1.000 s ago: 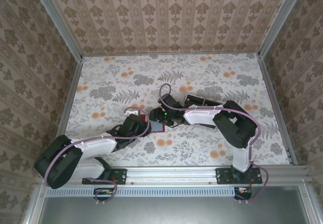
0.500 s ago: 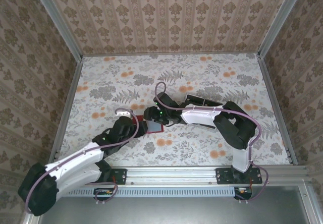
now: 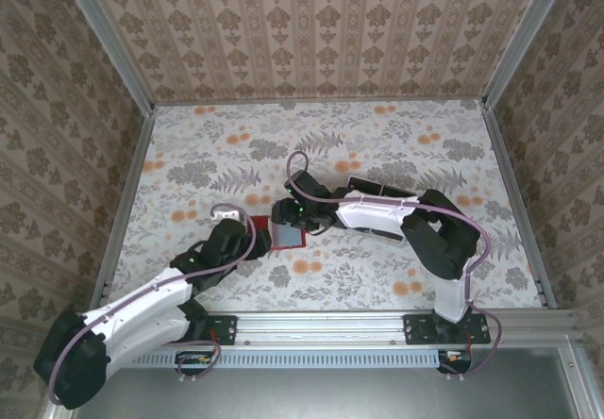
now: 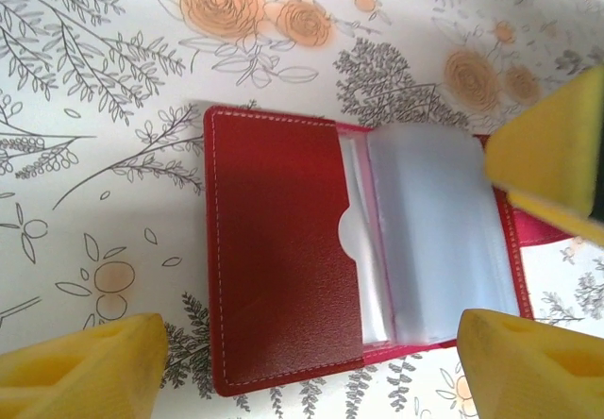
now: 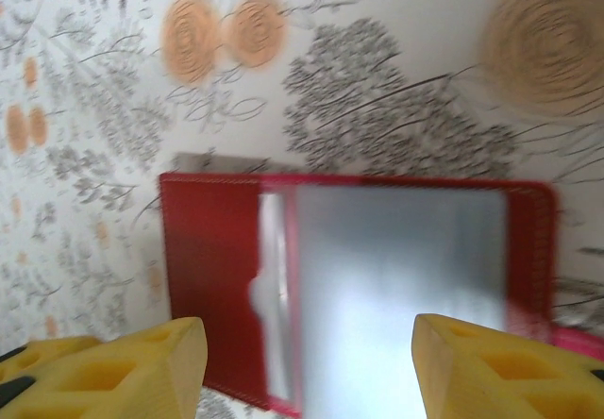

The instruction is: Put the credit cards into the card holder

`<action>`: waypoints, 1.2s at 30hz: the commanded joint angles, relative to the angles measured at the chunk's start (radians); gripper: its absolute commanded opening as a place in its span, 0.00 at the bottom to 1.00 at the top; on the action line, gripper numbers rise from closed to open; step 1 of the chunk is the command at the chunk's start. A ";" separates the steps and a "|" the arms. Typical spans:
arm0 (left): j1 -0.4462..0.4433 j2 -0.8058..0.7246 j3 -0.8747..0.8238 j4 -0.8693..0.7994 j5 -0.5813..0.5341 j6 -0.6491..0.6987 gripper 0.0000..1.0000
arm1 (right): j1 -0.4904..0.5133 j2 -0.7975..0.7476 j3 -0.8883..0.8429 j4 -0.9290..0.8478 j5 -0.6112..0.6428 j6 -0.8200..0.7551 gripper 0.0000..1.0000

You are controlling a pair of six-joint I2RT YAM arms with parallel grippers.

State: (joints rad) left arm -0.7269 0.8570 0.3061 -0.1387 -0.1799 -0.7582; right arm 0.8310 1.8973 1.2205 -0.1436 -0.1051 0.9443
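White arms (image 3: 151, 301) with black joints, lilac cables (image 3: 290, 172), yellow foam fingertips (image 4: 85, 362).

one red card holder (image 4: 283, 268); two hands: left hand (image 4: 304, 374), right hand (image 5: 311, 370); one floral table (image 3: 396, 145).

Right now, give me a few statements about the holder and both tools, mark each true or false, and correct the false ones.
1. The card holder lies open on the flowered table. True.
2. The left tool is clamped on a black card. False: its fingers stand apart with nothing between them.
3. The right tool hovers over the card holder with its fingers apart. True.
4. The card holder is blue. False: it is red.
5. Clear sleeves show inside the card holder. True.
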 commanded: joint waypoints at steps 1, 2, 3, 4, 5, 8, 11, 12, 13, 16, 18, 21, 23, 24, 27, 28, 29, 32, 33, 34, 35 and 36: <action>0.004 0.037 0.005 0.003 0.018 0.040 0.82 | -0.019 -0.016 0.007 -0.055 0.042 -0.048 0.62; 0.004 0.050 0.010 0.009 0.021 0.045 0.82 | -0.023 -0.009 0.009 -0.053 0.036 -0.053 0.62; 0.005 0.066 0.014 0.017 0.024 0.048 0.82 | -0.027 -0.002 0.014 -0.054 0.032 -0.056 0.62; 0.004 0.079 0.020 0.022 0.027 0.050 0.82 | -0.029 0.005 0.018 -0.052 0.028 -0.058 0.62; 0.006 0.092 0.025 0.029 0.029 0.052 0.82 | -0.031 0.012 0.022 -0.050 0.022 -0.061 0.62; 0.004 0.132 0.037 0.046 0.033 0.056 0.82 | -0.032 0.037 0.032 -0.040 0.004 -0.065 0.61; 0.004 0.161 0.048 0.059 0.033 0.058 0.82 | -0.033 0.055 0.036 -0.020 -0.021 -0.066 0.62; 0.003 0.168 0.051 0.061 0.033 0.060 0.82 | -0.032 0.061 0.036 -0.014 -0.029 -0.064 0.61; 0.004 0.173 0.055 0.062 0.033 0.061 0.82 | -0.032 0.064 0.036 -0.008 -0.035 -0.063 0.61; 0.003 0.188 0.064 0.065 0.031 0.065 0.82 | -0.031 0.076 0.034 0.008 -0.052 -0.060 0.61; 0.003 0.198 0.068 0.066 0.031 0.069 0.82 | -0.026 0.084 0.034 0.017 -0.061 -0.056 0.61; 0.004 0.206 0.070 0.069 0.030 0.072 0.82 | -0.020 0.090 0.033 0.029 -0.071 -0.049 0.61; 0.003 0.209 0.069 0.072 0.031 0.072 0.82 | -0.016 0.088 0.029 0.036 -0.074 -0.047 0.61; 0.004 0.209 0.068 0.073 0.031 0.074 0.82 | -0.015 0.085 0.027 0.036 -0.074 -0.043 0.61; 0.003 0.205 0.068 0.073 0.030 0.076 0.82 | -0.015 0.060 0.013 0.042 -0.060 -0.035 0.61; 0.003 0.203 0.068 0.070 0.030 0.076 0.82 | -0.015 0.048 0.007 0.042 -0.053 -0.034 0.61; 0.003 0.200 0.068 0.069 0.029 0.077 0.82 | -0.014 0.034 0.002 0.037 -0.041 -0.035 0.61; 0.003 0.193 0.065 0.064 0.025 0.076 0.82 | -0.014 -0.003 -0.006 0.018 -0.015 -0.045 0.61; 0.004 0.191 0.066 0.062 0.023 0.076 0.82 | -0.014 -0.011 -0.003 0.012 -0.013 -0.051 0.61; 0.003 0.188 0.065 0.061 0.023 0.076 0.82 | -0.014 -0.014 0.001 0.006 -0.013 -0.056 0.61; 0.004 0.187 0.065 0.060 0.022 0.076 0.82 | -0.015 -0.013 0.007 -0.002 -0.015 -0.061 0.61; 0.004 0.186 0.065 0.059 0.020 0.076 0.82 | -0.013 -0.010 0.014 -0.008 -0.018 -0.066 0.61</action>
State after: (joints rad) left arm -0.7254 1.0588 0.3481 -0.0746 -0.1539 -0.7021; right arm 0.8124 1.9297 1.2236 -0.1204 -0.1425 0.8921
